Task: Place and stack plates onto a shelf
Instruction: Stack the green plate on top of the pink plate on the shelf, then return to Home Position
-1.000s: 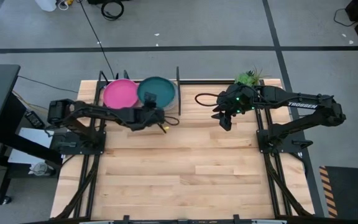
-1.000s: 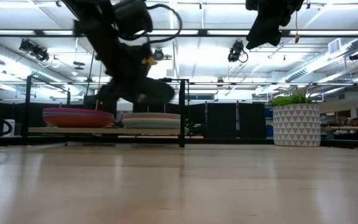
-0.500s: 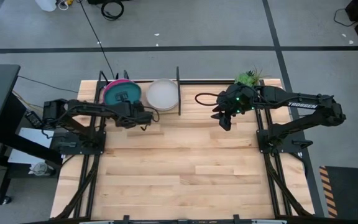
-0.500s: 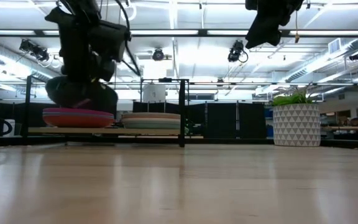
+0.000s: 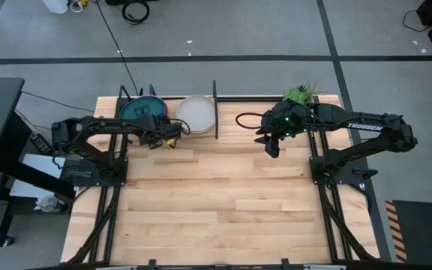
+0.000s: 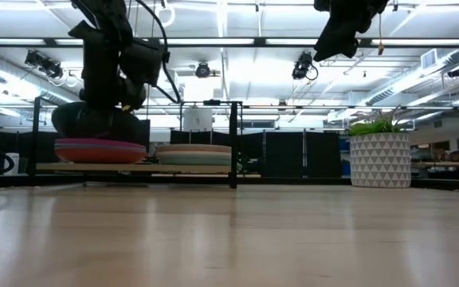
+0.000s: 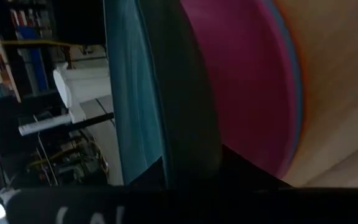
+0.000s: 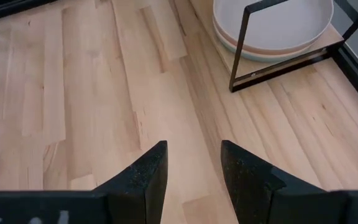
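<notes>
Teal plate (image 5: 142,111): carried from over the right-hand stack to the left end of the shelf (image 5: 214,112), now covering the magenta plate (image 7: 247,81) from above.
Left gripper (image 5: 158,127): drawn back leftward with the plate, still clamped on its rim.
White plate (image 5: 196,114): uncovered, formerly hidden beneath the teal one.

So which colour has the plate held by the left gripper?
Dark teal plate, clearest in the high view.

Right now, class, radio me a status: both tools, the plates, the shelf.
Left tool shut on dark teal plate, over the magenta stack on the shelf. Right tool open, waiting above bare table. Nothing in the way.
</notes>
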Action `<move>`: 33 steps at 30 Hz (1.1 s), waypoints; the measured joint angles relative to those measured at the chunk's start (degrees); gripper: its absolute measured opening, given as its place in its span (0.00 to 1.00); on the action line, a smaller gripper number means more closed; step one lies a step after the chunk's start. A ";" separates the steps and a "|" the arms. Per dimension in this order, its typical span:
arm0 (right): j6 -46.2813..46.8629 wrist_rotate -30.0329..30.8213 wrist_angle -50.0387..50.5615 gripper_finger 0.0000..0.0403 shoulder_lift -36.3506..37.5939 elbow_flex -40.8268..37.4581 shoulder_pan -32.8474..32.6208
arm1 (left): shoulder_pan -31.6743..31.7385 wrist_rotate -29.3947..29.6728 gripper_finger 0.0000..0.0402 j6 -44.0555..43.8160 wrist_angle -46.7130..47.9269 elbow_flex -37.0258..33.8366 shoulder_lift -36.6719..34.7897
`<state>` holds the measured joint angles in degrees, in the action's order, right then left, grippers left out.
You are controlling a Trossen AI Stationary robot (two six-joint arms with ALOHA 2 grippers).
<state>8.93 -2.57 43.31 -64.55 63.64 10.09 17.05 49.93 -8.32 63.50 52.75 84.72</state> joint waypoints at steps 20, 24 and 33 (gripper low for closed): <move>0.50 0.03 0.02 0.39 0.00 0.00 0.00 | -3.37 -12.26 0.52 2.09 -1.01 3.41 -8.64; 0.95 0.02 0.02 0.39 0.00 0.00 0.00 | -2.68 -12.13 0.50 -0.41 -1.23 3.30 -11.38; 0.58 1.88 -0.98 0.39 0.00 0.00 -1.66 | -2.50 -10.45 0.43 0.44 -9.74 -3.80 -11.15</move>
<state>9.50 -0.68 42.32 -64.55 63.64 8.42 14.55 39.49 -7.88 53.76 48.95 73.58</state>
